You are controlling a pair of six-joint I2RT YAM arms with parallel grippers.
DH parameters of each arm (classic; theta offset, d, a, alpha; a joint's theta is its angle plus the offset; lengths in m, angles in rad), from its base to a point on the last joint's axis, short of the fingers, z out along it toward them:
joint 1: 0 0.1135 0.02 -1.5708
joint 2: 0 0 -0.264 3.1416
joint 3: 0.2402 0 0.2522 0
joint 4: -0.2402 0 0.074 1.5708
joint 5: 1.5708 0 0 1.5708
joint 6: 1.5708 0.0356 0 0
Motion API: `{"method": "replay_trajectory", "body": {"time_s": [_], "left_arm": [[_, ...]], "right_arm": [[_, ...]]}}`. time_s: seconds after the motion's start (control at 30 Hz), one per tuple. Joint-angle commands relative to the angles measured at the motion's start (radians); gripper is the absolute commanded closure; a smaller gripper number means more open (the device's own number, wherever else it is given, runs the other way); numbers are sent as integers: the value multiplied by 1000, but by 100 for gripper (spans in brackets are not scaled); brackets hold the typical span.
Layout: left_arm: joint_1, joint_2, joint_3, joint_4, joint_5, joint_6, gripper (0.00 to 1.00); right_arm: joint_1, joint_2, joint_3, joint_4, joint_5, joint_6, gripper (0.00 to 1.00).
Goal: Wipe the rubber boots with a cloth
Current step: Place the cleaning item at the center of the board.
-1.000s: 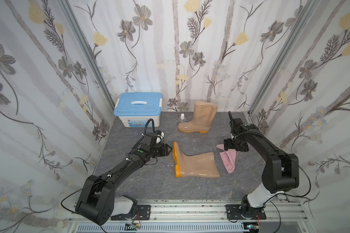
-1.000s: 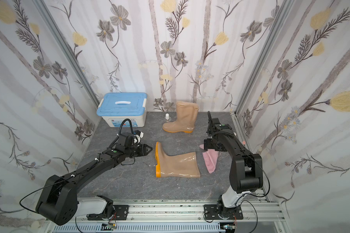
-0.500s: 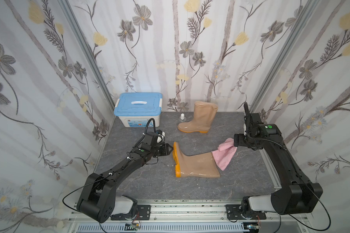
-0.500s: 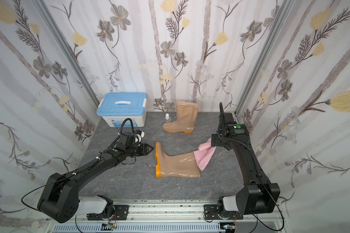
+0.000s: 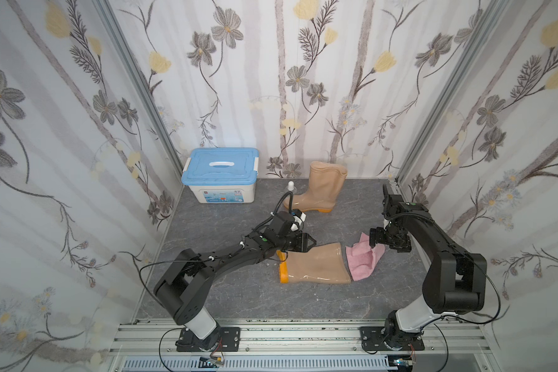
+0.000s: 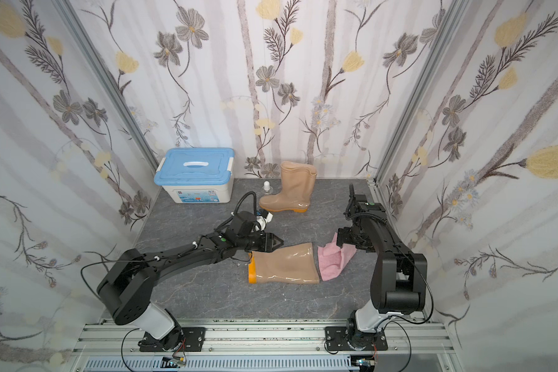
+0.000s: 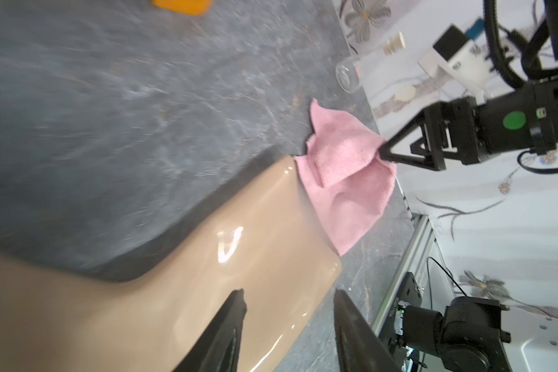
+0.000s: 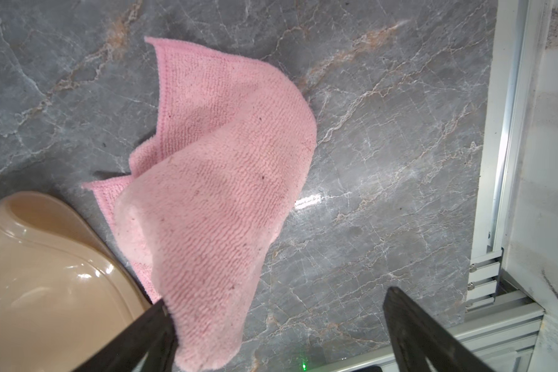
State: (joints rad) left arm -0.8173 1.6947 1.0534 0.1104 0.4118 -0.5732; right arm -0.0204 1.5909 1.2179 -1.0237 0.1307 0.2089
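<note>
Left pincer (image 7: 288,293) and right pincer (image 8: 276,296) both gape open; two boots (lying boot (image 5: 316,265), standing boot (image 5: 324,190)), one cloth (image 5: 364,261).

Both top views: high, front side, facing the back wall (image 5: 271,96), whole surface (image 5: 239,299) in frame. Left wrist: close, low along the lying boot (image 7: 174,290) toward the cloth (image 7: 345,180). Right wrist: close above cloth, looking down. Wrist views share cloth, boot mouth.

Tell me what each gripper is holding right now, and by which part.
Right gripper: jaws wide, nothing clamped; the cloth only drapes against one finger. Left gripper: over the lying boot, grip unclear.
</note>
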Motion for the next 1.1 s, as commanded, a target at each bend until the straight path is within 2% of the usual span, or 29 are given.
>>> {"method": "replay_trajectory", "body": {"time_s": [0.0,0.2,0.53,0.83,1.07], "left_arm": [[-64,131,99,142,-6,-87,53],[-141,382,333,127,7,-129,54],[-214,655,668,26,41,-139,53],[-221,790,816,-193,58,-163,54],[-224,810,837,-231,53,-165,54]], "right_arm": [[-20,2,-16,36,-47,1,4],[-51,-4,-58,73,-95,-4,3],[-62,-10,-55,81,-124,-6,3],[-118,-94,-54,101,-149,18,2],[-139,-277,48,92,-152,50,2]]}}
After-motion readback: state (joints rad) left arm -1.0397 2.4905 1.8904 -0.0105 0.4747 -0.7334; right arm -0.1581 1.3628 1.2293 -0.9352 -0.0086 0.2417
